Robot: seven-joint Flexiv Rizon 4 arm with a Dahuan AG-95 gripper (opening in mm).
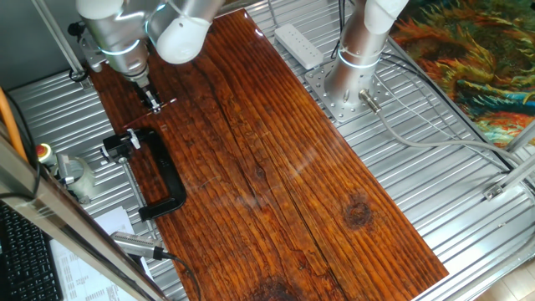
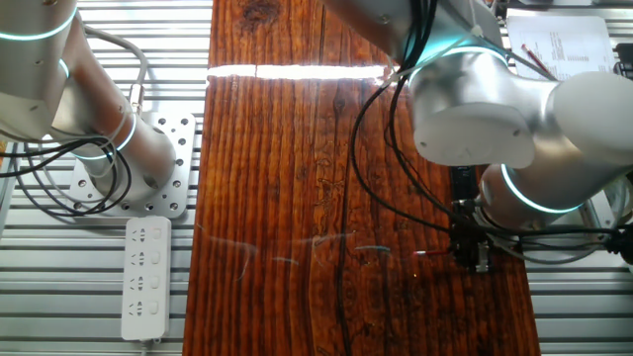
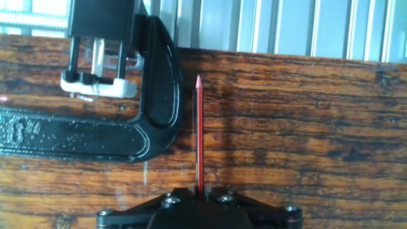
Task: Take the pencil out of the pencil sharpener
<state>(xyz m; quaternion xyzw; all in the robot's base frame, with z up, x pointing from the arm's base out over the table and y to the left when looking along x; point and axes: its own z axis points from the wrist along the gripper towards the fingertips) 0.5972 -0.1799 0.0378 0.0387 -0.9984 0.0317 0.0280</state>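
While the gripper [image 3: 199,194] pinches the pencil [image 3: 199,133] near its middle, the red shaft juts straight out beyond the fingertips (tip free of everything). Just left of it lies the black C-clamp [image 3: 114,137] on the wooden table [image 3: 305,127]; I cannot make out the pencil sharpener.

Dark wooden tabletop [image 1: 276,167], glossy grain, atop ribbed metal bench [image 1: 435,176]. Black clamp [image 1: 163,176] lies near tabletop's edge.

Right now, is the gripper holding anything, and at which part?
Yes. The gripper holds the pencil near its middle; its pointed tip sticks out, free, beside the clamp.
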